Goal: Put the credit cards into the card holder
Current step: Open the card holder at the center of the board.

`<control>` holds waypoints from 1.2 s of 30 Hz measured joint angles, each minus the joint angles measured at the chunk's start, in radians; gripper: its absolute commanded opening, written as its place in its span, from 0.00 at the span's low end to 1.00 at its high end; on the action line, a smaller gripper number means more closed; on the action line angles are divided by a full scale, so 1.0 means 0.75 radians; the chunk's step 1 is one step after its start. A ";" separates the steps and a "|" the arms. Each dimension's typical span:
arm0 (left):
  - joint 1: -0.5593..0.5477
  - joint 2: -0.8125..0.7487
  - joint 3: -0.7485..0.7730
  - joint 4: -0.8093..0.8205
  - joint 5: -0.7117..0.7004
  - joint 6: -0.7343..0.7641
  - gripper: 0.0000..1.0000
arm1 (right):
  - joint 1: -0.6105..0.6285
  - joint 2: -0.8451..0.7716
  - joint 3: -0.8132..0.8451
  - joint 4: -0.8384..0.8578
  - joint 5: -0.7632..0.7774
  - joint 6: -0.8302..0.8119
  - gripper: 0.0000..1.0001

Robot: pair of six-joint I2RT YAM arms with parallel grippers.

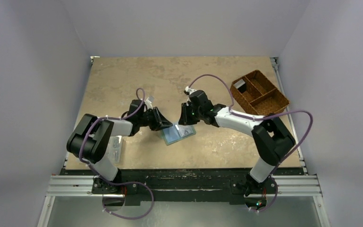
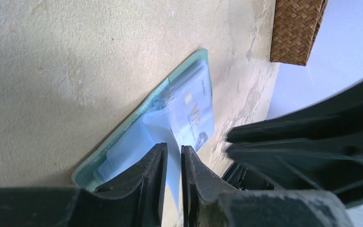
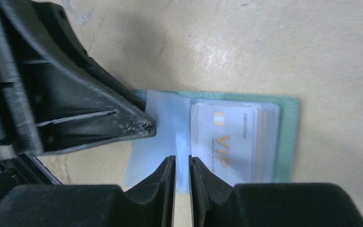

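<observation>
Card holder (image 1: pixel 177 134) open on bench (image 1: pixel 123 75) | VIP card (image 3: pixel 222 142) pocketed, task likely near done | left claw (image 2: pixel 174 156) slightly open around sleeve (image 2: pixel 160 125) | right claw (image 3: pixel 182 165) barely parted, hold unclear

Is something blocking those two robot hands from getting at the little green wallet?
Nothing visible does. The left hand and right hand are both right at the open card holder. The left hand is slightly open around a clear sleeve inside it, and a white VIP card sits in the pocket beside that.
</observation>
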 measured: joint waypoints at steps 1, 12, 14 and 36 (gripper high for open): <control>0.000 0.020 0.000 0.020 0.011 -0.012 0.22 | -0.007 -0.037 0.006 -0.032 0.027 -0.002 0.27; -0.137 0.115 0.065 0.209 0.060 -0.138 0.36 | -0.211 -0.342 -0.089 -0.172 0.169 -0.071 0.29; -0.177 0.143 0.101 0.240 0.060 -0.152 0.36 | -0.243 -0.353 -0.116 -0.188 0.174 -0.077 0.29; -0.035 -0.093 0.168 0.027 0.078 -0.048 0.65 | -0.212 -0.353 -0.258 0.077 -0.327 -0.055 0.23</control>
